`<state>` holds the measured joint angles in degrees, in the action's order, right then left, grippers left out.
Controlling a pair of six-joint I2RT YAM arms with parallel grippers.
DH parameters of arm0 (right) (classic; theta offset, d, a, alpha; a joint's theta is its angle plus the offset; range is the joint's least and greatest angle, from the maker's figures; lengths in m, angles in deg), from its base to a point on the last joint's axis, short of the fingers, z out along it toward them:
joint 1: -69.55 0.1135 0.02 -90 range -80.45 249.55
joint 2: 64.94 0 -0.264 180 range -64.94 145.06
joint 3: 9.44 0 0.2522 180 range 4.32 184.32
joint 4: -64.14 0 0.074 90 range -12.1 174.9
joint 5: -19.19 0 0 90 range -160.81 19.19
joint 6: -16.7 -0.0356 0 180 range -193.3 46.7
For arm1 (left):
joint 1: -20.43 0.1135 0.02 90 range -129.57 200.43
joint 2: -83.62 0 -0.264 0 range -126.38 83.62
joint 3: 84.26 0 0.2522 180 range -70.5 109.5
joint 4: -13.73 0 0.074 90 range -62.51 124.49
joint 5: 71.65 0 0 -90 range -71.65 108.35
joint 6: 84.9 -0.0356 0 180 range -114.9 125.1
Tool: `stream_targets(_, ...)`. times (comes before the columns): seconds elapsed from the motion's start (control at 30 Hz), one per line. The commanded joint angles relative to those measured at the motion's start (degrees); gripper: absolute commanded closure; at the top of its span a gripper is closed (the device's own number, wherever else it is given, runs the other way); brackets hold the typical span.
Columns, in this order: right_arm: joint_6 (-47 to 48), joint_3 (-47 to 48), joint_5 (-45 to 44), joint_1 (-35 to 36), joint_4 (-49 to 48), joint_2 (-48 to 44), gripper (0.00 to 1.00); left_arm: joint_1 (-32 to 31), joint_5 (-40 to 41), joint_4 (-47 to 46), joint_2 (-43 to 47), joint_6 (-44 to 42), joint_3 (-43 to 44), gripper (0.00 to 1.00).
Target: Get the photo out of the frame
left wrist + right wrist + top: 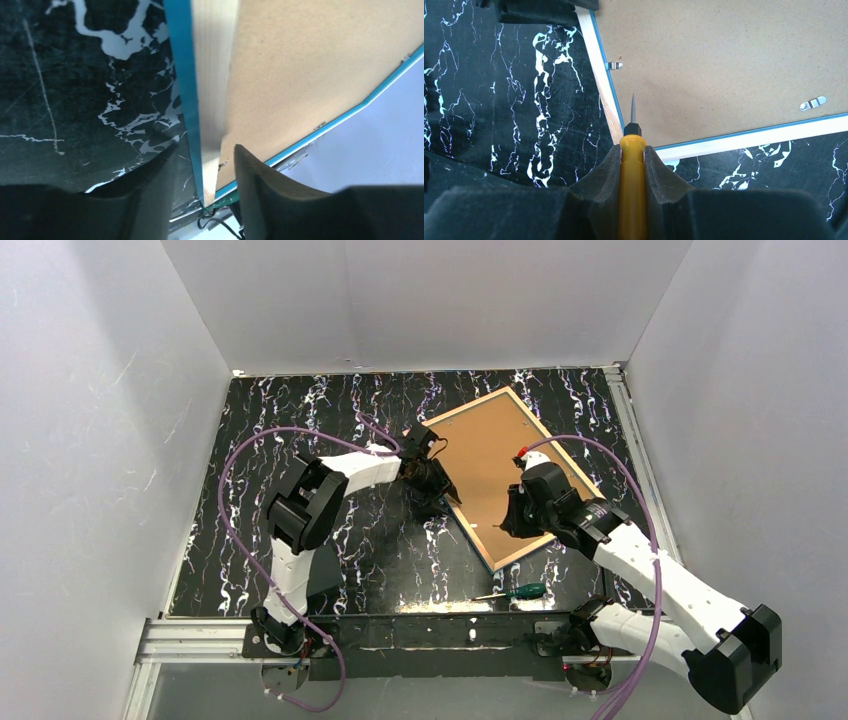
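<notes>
While my left pincer [205, 160] stands spread, its two dark fingers [150, 195] sit on either side of one rail of the frame [210, 75], with a sliver of space showing on each side, so it grips nothing. The rail runs away from it toward 12 o'clock, bright blue on its outer edge and pale wood on its back. My right pincer [632, 152] is pressed together on a yellow-handled tool [632, 200]. The tool's black collar and thin metal tip point to 12 o'clock, over the brown backing board [724, 60] just inside the frame's nearest corner. From that tip, a small metal clip [614, 65] sits at 11 o'clock beside the rail, and a second clip [813, 103] lies at 3 o'clock near the adjoining rail. Seen from above, the frame lies back up at about 3 o'clock from the middle of the black, white-veined table [300, 410]. Its long sides run from roughly 11 o'clock to 5 o'clock. My left pincer is at its 9 o'clock edge and my right over its near end. The backing board fills the frame, so the photo is hidden from every view. A green-handled screwdriver [525, 591] lies on the table at 6 o'clock from the frame, apart from it, near my arms' bases.
</notes>
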<state>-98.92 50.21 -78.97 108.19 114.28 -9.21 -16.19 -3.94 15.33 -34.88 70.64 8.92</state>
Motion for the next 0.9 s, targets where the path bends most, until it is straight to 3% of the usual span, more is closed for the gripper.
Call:
stream_targets(0.0, -0.9, -0.7, -0.3, -0.2, -1.0, -2.1, 0.99, -2.8, 18.1, 7.5, -4.0, 2.5, -4.5, 0.61)
stream_targets(0.17, -0.9, -1.6, 0.1, -0.1, -1.2, -2.1, 0.99, -2.9, 19.2, 8.6, -5.8, 2.0, -3.5, 0.68)
stream_targets(0.6, -0.7, -2.2, 3.3, 0.3, -9.2, 5.4, 0.99, 1.1, 12.7, 20.1, -10.9, -21.9, 10.4, 1.0)
stream_targets(0.87, -0.7, 3.2, 2.3, 3.1, -11.4, 14.9, 0.99, 5.2, 10.3, 24.9, -13.0, -29.4, 16.8, 1.0)
